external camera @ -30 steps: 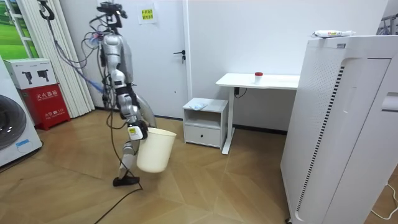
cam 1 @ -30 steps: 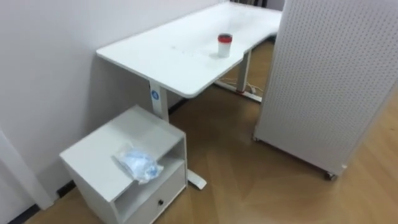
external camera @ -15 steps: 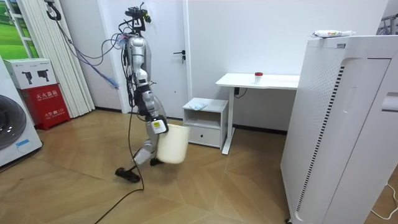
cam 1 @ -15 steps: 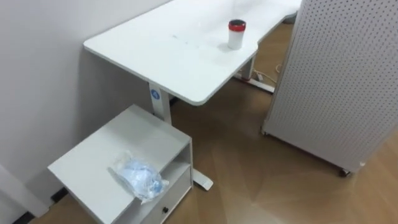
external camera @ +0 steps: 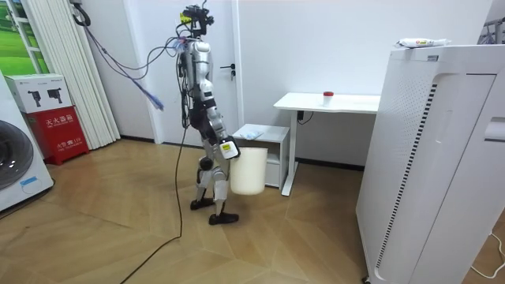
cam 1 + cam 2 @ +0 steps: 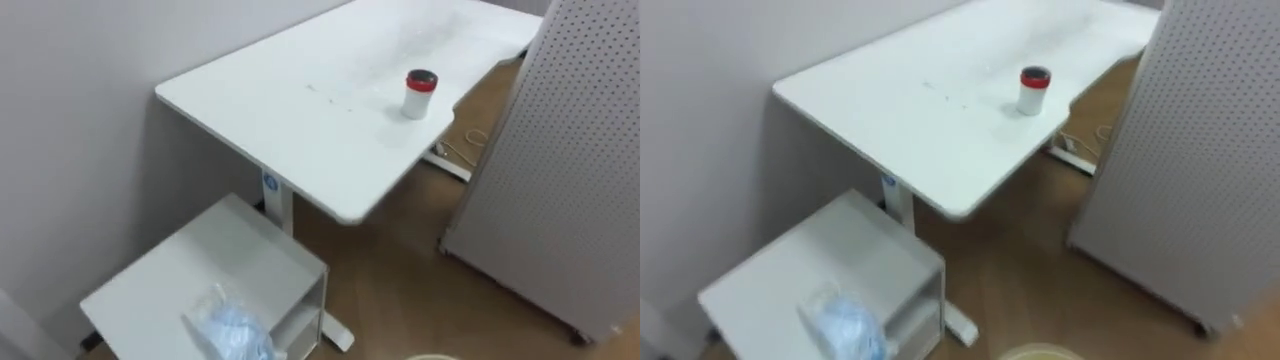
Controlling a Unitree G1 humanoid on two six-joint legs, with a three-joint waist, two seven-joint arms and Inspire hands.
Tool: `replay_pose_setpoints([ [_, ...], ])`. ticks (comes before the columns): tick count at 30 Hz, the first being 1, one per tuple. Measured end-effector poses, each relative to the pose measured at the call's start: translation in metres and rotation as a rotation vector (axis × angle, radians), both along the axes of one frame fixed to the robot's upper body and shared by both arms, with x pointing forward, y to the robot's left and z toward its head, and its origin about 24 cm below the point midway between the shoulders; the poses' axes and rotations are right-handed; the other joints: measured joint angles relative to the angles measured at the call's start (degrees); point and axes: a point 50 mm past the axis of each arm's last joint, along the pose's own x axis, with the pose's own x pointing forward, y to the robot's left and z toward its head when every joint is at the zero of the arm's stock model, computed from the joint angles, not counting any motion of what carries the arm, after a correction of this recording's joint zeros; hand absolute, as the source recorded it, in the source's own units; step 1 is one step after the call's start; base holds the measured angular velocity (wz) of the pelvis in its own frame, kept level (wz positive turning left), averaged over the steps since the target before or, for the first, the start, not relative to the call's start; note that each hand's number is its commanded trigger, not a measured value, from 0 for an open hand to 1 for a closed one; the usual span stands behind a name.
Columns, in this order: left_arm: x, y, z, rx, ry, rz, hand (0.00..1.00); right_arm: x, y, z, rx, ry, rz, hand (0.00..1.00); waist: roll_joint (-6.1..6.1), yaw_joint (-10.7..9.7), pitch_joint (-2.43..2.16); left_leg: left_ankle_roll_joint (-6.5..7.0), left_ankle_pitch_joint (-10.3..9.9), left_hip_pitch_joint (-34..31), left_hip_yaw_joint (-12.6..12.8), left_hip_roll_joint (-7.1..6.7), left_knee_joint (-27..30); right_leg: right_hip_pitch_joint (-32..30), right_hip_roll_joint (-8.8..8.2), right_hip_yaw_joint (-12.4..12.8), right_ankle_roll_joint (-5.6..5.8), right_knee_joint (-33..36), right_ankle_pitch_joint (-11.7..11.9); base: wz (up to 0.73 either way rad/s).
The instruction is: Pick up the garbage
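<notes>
A crumpled bluish plastic bag (image 6: 235,330) lies on top of a low white cabinet (image 6: 200,265) beside the wall; in the room view the bag (image 5: 251,134) sits on that cabinet (image 5: 264,154). I stand just in front of the cabinet, on the room view's left of it. My right hand (image 5: 228,149) hangs at my side, curled on the rim of a white bin (image 5: 248,170). The bin's rim (image 6: 430,357) peeks in at the bottom of the eye views. A white cup with a red lid (image 6: 420,93) stands on the white desk (image 6: 300,120).
A tall white perforated panel on wheels (image 6: 590,170) stands to the right of the desk, with wooden floor between them. A power strip (image 6: 465,150) lies under the desk. A red box (image 5: 59,130) and a washing machine (image 5: 20,166) are far behind me.
I have walked toward the cabinet and desk with the bin hanging from my right hand. The eye views have shifted closer, so the bag now sits at the bottom edge.
</notes>
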Motion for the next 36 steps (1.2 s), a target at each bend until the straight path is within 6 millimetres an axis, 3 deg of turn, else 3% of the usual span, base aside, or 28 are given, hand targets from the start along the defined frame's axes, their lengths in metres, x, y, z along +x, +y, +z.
replay_pose_setpoints([
  [3, 0.009, -0.001, 0.002, 0.005, -0.026, -0.016, 0.0, 0.007, 0.001, 0.0, -0.005, -0.001, 0.028, 1.0, 0.03, -0.33, 0.11, -0.51, 0.3, -0.32, 0.18, 0.81, -0.48, 0.82, 0.98, 0.38, -0.2, -2.0, 0.12, 0.0],
  [6, 0.038, -0.004, 0.008, 0.032, -0.091, -0.077, 0.0, 0.025, 0.005, 0.002, -0.009, -0.021, 0.089, 1.0, -0.28, -1.18, 0.59, -0.51, 0.29, -1.99, 0.38, 1.09, -0.49, -0.67, 1.28, 0.44, -0.29, -2.51, 0.15, 0.06],
  [9, 0.07, -0.008, 0.018, 0.048, -0.17, -0.131, 0.0, 0.04, 0.006, 0.005, -0.019, -0.027, 0.134, 1.0, 0.21, -1.42, 1.06, -0.52, 0.29, -3.64, 0.52, 0.93, -0.34, -2.11, 1.26, 0.87, -0.45, -3.1, 0.27, -0.01],
  [16, 0.109, -0.01, 0.034, 0.136, -0.248, -0.184, 0.0, 0.076, 0.009, 0.015, -0.047, -0.089, 0.231, 1.0, 3.25, -3.44, 2.36, -0.53, 0.3, -10.84, 1.93, 0.71, 3.19, -8.59, 0.22, 0.8, -0.44, -0.48, 0.27, 0.07],
  [18, 0.117, -0.008, 0.038, 0.161, -0.261, -0.184, 0.0, 0.084, 0.01, 0.017, -0.055, -0.103, 0.261, 1.0, 3.63, -4.06, 2.67, -0.85, 0.43, -14.65, 3.5, 0.75, 8.32, -10.06, -0.72, 2.69, -0.45, 0.07, 0.28, 0.24],
  [19, 0.13, -0.007, 0.045, 0.176, -0.286, -0.185, 0.0, 0.09, 0.011, 0.019, -0.062, -0.117, 0.275, 1.0, 2.66, -4.55, 4.37, -3.47, 1.0, -20.78, 4.89, 0.84, 16.9, -10.11, -1.8, 7.85, 0.04, 0.05, 0.06, 0.62],
  [20, 0.144, -0.008, 0.053, 0.184, -0.325, -0.184, 0.0, 0.091, 0.009, 0.02, -0.069, -0.13, 0.267, 1.0, 2.8, -4.81, 4.4, -4.43, 1.83, -25.22, 3.23, 1.96, 11.48, -12.01, -1.7, 9.29, 0.58, 0.98, 0.33, 0.62],
  [21, 0.152, -0.008, 0.058, 0.199, -0.349, -0.188, 0.0, 0.092, 0.008, 0.021, -0.07, -0.134, 0.26, 1.0, 3.33, -4.56, 4.16, -5.04, 5.16, -26.97, 2.36, 3.55, 8.33, -13.79, -1.2, 9.11, 1.14, 2.39, -0.05, 0.45],
  [22, 0.164, -0.002, 0.069, 0.248, -0.391, -0.2, 0.0, 0.098, 0.01, 0.023, -0.062, -0.154, 0.247, 1.0, 2.25, -4.17, 4.35, -1.57, 6.96, -29.91, 5.22, 4.61, 9.97, -17.23, -1.77, 9.06, 2.52, 5.69, -2.37, 0.2],
  [23, 0.173, 0.0, 0.076, 0.272, -0.418, -0.202, 0.0, 0.103, 0.011, 0.025, -0.054, -0.174, 0.228, 1.0, 2.0, -4.18, 4.37, -1.1, 6.94, -31.65, 6.73, 4.97, 11.11, -19.25, -2.19, 7.67, 2.52, 7.25, -2.62, 0.12],
  [26, 0.177, 0.002, 0.08, 0.315, -0.433, -0.204, 0.0, 0.11, 0.015, 0.027, -0.054, -0.179, 0.256, 1.0, 2.53, -4.27, 4.68, -0.07, 5.69, -33.74, 7.88, 6.0, 13.91, -21.35, -2.09, 5.35, 2.16, 9.15, -2.33, -0.24],
  [29, 0.177, 0.004, 0.081, 0.342, -0.446, -0.181, 0.0, 0.116, 0.015, 0.03, -0.05, -0.208, 0.234, 1.0, 3.19, -4.72, 5.08, -0.35, 4.72, -35.36, 8.35, 7.14, 16.18, -23.42, -1.75, 5.2, 1.79, 11.5, -2.11, -0.25],
  [31, 0.181, 0.005, 0.085, 0.363, -0.463, -0.161, 0.0, 0.117, 0.012, 0.031, -0.058, -0.215, 0.229, 1.0, 3.19, -4.87, 5.1, -0.44, 4.79, -36.93, 8.35, 7.5, 17.4, -25.35, -1.65, 5.23, 1.19, 13.1, -2.63, -0.13],
  [36, 0.194, 0.007, 0.096, 0.402, -0.499, -0.108, 0.0, 0.12, 0.005, 0.035, -0.068, -0.248, 0.19, 1.0, 3.08, -5.14, 5.11, -1.28, 5.56, -40.85, 8.23, 8.33, 20.0, -29.91, -1.57, 5.05, 1.2, 16.57, -2.83, -0.02],
])
